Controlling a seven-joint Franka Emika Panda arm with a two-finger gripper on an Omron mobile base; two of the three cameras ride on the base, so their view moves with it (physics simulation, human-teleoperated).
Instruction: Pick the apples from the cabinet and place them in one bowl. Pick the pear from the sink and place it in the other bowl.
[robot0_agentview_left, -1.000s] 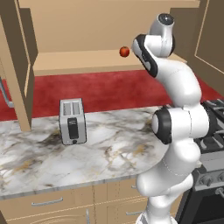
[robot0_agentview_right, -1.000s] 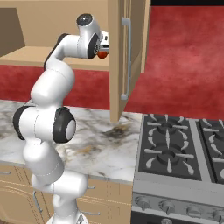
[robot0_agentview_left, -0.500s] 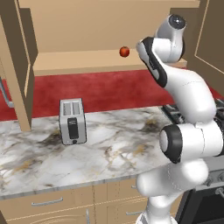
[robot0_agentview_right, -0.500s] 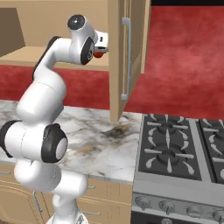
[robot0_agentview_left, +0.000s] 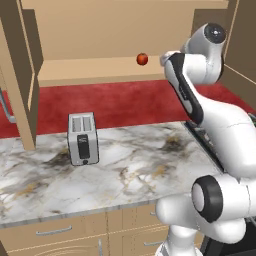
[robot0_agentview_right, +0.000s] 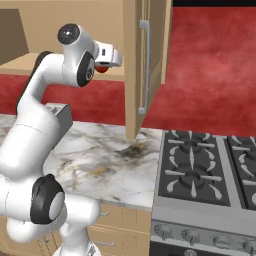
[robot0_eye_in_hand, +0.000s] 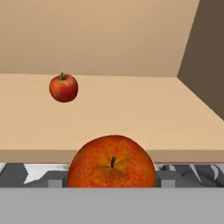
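My gripper (robot0_eye_in_hand: 112, 180) is shut on one red-orange apple (robot0_eye_in_hand: 112, 162), held just in front of the cabinet shelf's edge (robot0_eye_in_hand: 131, 151). In the right base view this apple (robot0_agentview_right: 102, 69) shows as a red patch under the white hand (robot0_agentview_right: 111, 56). The second apple (robot0_eye_in_hand: 64, 87) sits further back on the shelf, to the left, and apart from the hand (robot0_agentview_left: 168, 58); it shows as a small red ball (robot0_agentview_left: 142, 59) in the left base view. The tan cabinet (robot0_agentview_left: 90, 70) stands open. The bowls, the pear and the sink are out of view.
A silver toaster (robot0_agentview_left: 82, 138) stands on the marble counter (robot0_agentview_left: 140, 170) below the cabinet. One open cabinet door (robot0_agentview_left: 22, 75) hangs at the left, and another with a silver bar handle (robot0_agentview_right: 144, 65) stands right of the hand. A gas stove (robot0_agentview_right: 210, 170) adjoins the counter.
The arm's lower links have swung round to the right while the hand stays near the shelf front with the apple in it. The shelf apple has not moved.
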